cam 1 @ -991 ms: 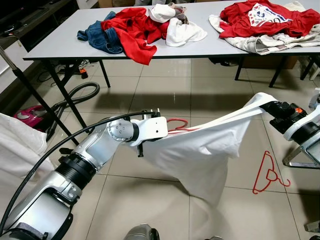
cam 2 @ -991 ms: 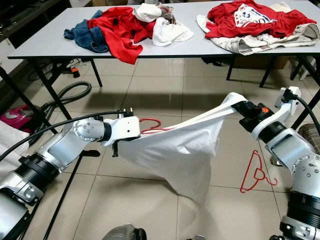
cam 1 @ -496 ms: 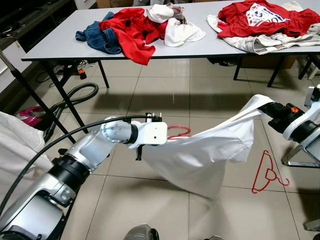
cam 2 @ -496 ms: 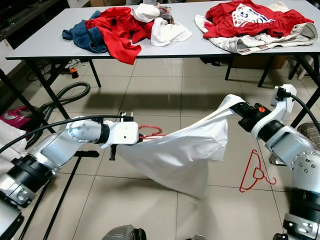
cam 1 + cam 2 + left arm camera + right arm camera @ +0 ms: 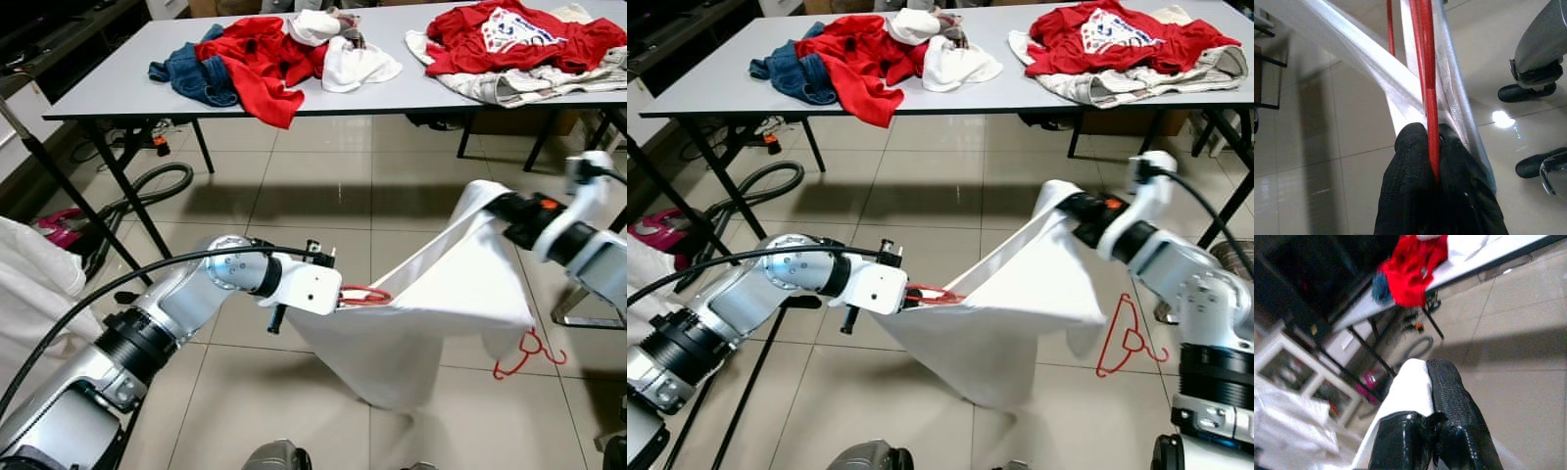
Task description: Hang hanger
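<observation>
The left gripper [image 5: 1432, 147] is pinching the red hanger [image 5: 364, 295] inside the white shirt [image 5: 446, 313], low over the tiled floor, while the right gripper [image 5: 1426, 382] is clamping the shirt's far corner, so hanging is not yet done.

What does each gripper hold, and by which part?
Left gripper: thin red wire hanger, by its wire, with cloth. Right gripper: white cotton shirt, by an edge.

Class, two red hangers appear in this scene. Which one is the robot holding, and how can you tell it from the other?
The red hanger clamped in the left claw, tucked inside the white shirt. The other hanger lies loose on the floor tiles near the right arm, untouched.
</observation>
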